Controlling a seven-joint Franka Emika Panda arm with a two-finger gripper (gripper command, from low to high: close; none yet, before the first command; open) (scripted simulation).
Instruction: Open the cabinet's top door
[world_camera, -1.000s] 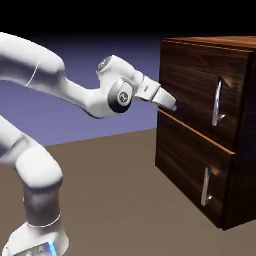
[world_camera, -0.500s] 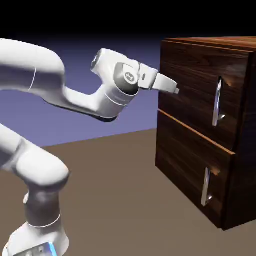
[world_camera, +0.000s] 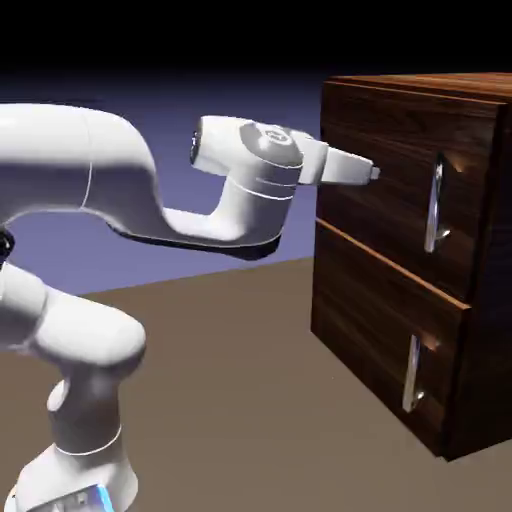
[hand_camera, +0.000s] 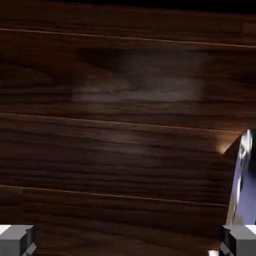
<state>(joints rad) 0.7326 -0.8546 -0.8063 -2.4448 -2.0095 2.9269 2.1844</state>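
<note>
My gripper (world_camera: 376, 173) was spread wide w/ nothing btwn the tips, near the top door (world_camera: 395, 170), handle (world_camera: 435, 203) toward ext. view's right.

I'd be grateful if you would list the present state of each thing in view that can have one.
Top door: shut
Lower panel: shut
Upper handle: upright, not gripped
Lower handle: upright, not gripped
Gripper: open, holding nothing
Arm: reaching toward the cabinet
</note>
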